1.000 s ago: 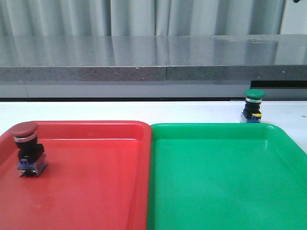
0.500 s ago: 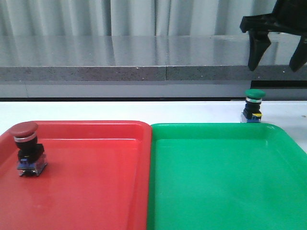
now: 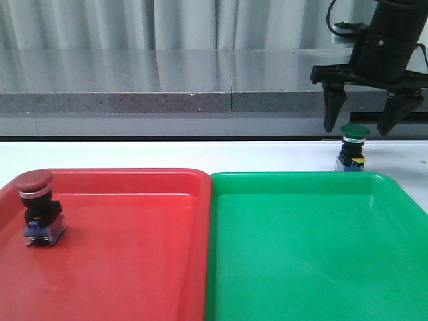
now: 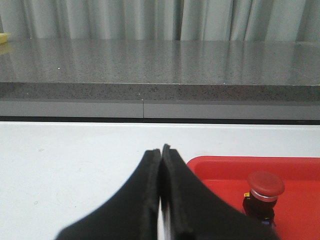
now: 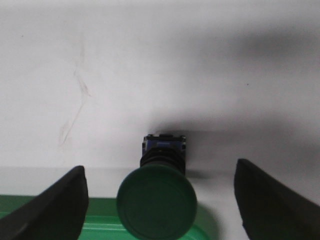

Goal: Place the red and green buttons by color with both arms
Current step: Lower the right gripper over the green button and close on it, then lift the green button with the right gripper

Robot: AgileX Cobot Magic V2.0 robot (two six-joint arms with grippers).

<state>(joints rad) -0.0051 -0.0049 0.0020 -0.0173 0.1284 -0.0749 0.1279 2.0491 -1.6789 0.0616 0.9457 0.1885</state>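
The red button [image 3: 37, 207] stands upright in the red tray [image 3: 134, 267], near its left side; it also shows in the left wrist view [image 4: 265, 192]. The green button [image 3: 353, 147] stands on the white table just behind the green tray [image 3: 307, 254]. My right gripper [image 3: 358, 128] is open and hangs over the green button, one finger on each side of the cap and apart from it. In the right wrist view the green button [image 5: 156, 202] sits between the open fingers [image 5: 60, 205]. My left gripper [image 4: 161, 150] is shut and empty, beside the red tray's corner; it is out of the front view.
The two trays lie side by side at the front of the white table [image 3: 167, 154]. A grey stone ledge [image 3: 167, 100] runs along the back, with curtains behind it. The green tray's far rim [image 5: 100, 225] lies right next to the green button.
My right arm has come down into the front view, from out of sight to its open fingers flanking the green button's cap. Both buttons have stayed in place.
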